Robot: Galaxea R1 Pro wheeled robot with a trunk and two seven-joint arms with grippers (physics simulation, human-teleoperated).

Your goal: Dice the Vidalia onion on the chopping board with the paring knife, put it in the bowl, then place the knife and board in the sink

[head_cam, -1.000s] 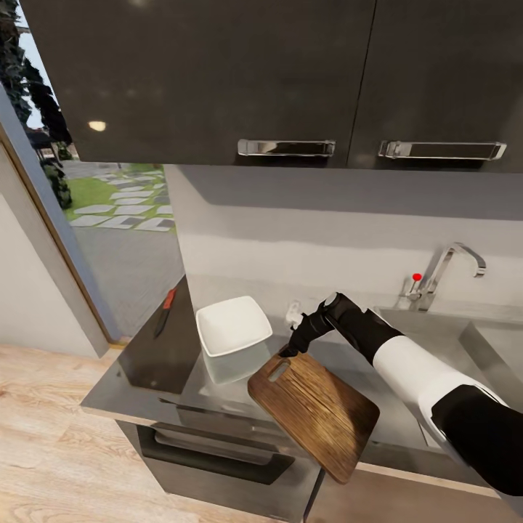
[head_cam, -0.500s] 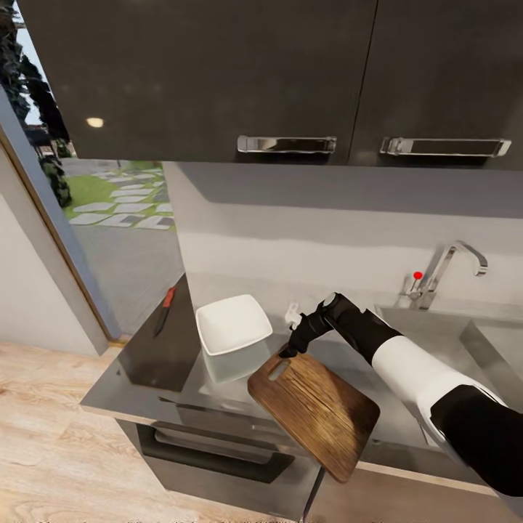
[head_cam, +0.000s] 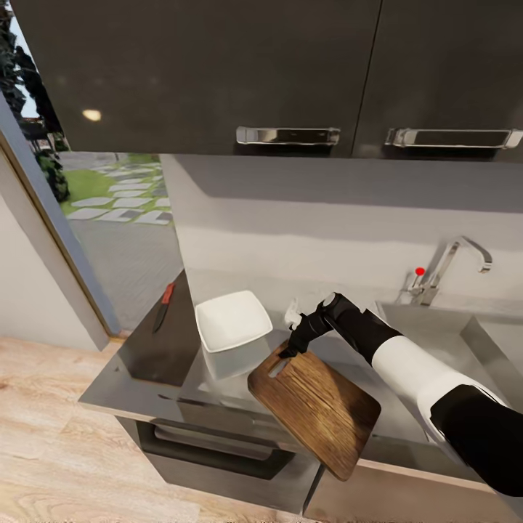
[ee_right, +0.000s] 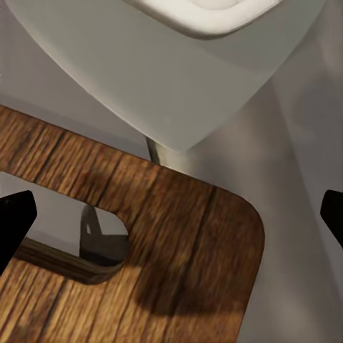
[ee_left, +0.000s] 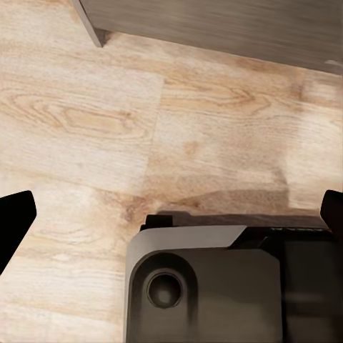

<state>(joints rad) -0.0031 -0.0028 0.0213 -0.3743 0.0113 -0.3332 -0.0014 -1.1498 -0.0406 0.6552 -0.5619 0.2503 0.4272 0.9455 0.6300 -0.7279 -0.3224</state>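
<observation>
My right end effector (head_cam: 292,349) at board (head_cam: 316,407) slot end, fingers apart, nothing clamped. Bowl (head_cam: 232,321) at 10 o'clock. Risk: board overhangs tabletop (head_cam: 134,385) edge; push could tip it off.

right arm (head_cam: 407,359) extended, hand (head_cam: 292,349) lowered

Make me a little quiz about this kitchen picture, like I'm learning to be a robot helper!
1. True or false: the paring knife lies on the chopping board.
2. Pick one: in the head view, what sits between the knife and the board? A) the bowl B) a kettle C) a frying pan
3. Fill the gap: the right tool is at the end of the board that has the oval ____.

Key: 1. False, it lies on the countertop, apart from the board. 2. A. 3. slot.
</observation>
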